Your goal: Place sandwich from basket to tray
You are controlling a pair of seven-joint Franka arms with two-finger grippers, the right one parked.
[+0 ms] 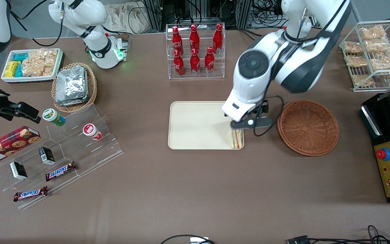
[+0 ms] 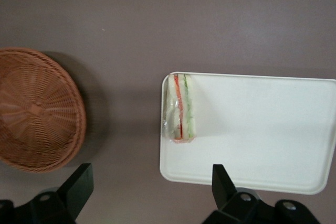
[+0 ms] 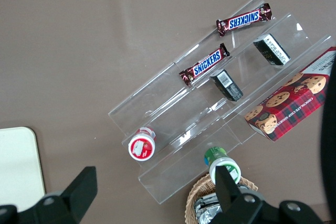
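Note:
The wrapped sandwich (image 1: 236, 139) lies on the cream tray (image 1: 195, 125), in the corner nearest the front camera and closest to the basket. The wrist view shows its white bread with orange and green stripes (image 2: 181, 109) just inside the tray's rim (image 2: 262, 182). The reddish-brown wicker basket (image 1: 308, 127) stands empty beside the tray, toward the working arm's end; it also shows in the wrist view (image 2: 37, 108). My left gripper (image 1: 240, 127) hovers above the sandwich. In the wrist view the gripper (image 2: 151, 178) is open and holds nothing, well apart from the sandwich.
A clear rack of red cola bottles (image 1: 195, 51) stands farther from the camera than the tray. A wire rack of snack bags (image 1: 371, 54) and a black appliance (image 1: 389, 145) sit at the working arm's end. A tan basket of foil packs (image 1: 74, 86) and an acrylic stand (image 1: 66, 149) lie toward the parked arm's end.

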